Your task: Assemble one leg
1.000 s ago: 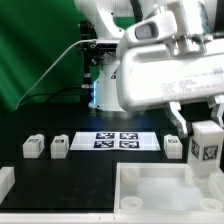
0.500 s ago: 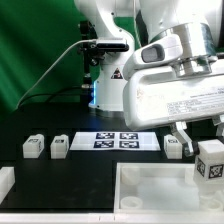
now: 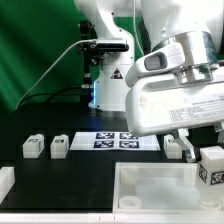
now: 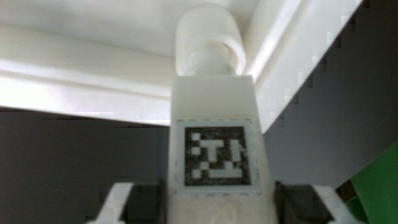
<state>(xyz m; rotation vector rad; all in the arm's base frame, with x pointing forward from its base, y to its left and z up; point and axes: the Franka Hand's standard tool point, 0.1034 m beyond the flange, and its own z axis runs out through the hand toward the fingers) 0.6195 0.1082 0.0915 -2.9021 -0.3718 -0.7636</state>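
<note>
Your pincer (image 3: 211, 157) is pinching the leg (image 3: 213, 166), which hangs upright at about four o'clock in the exterior view with its tag facing that camera. It is held over the white panel (image 3: 126, 176), toward the panel's three o'clock side. You cannot tell from these views whether the leg's lower end touches the panel. In the wrist view the two fingers (image 4: 128, 204) press against the leg's sides at its tagged end. Its rounded tip points toward the panel's raised rim, and which socket it faces is unclear. The panel lies on the black bench (image 3: 70, 178) at about five o'clock in the exterior view. One loose leg (image 3: 34, 147) and a second loose leg (image 3: 60, 146) stand near each other at eight o'clock. A spare leg (image 3: 174, 146) sits at four o'clock, just beside the pincer and partly hidden. The marker board (image 3: 120, 139) lies flat at the centre, between the second loose leg and the spare leg. The arm's white body (image 3: 180, 95) fills one to three o'clock.
</note>
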